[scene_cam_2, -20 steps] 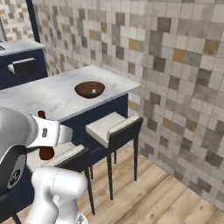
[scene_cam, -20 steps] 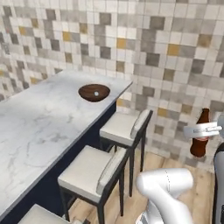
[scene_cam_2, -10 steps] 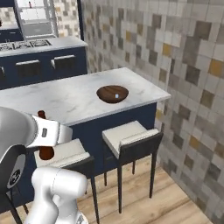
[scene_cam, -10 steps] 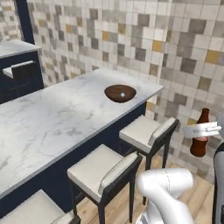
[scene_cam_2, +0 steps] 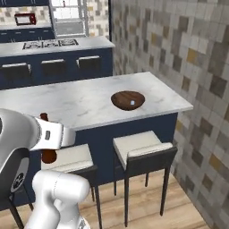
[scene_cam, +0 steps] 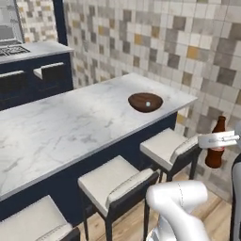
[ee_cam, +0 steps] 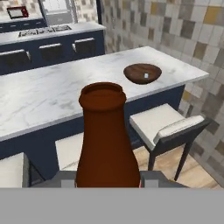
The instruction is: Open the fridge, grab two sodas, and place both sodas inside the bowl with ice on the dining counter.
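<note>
The gripper (scene_cam: 217,140) is clamped on an upright brown soda bottle (scene_cam: 216,143), well short of the dining counter (scene_cam: 70,127); the hand view shows the bottle's open mouth; near the counter's far end, the wooden bowl (scene_cam_2: 128,99) holds one pale ice cube (scene_cam_2: 132,102).

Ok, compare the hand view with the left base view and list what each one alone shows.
Hand view alone: the soda bottle's open mouth seen close from above, and a red microwave far back.

Left base view alone: the whole brown bottle held upright in the shut gripper.

Both: the wooden bowl on the marble dining counter, and the cushioned stools.
</note>
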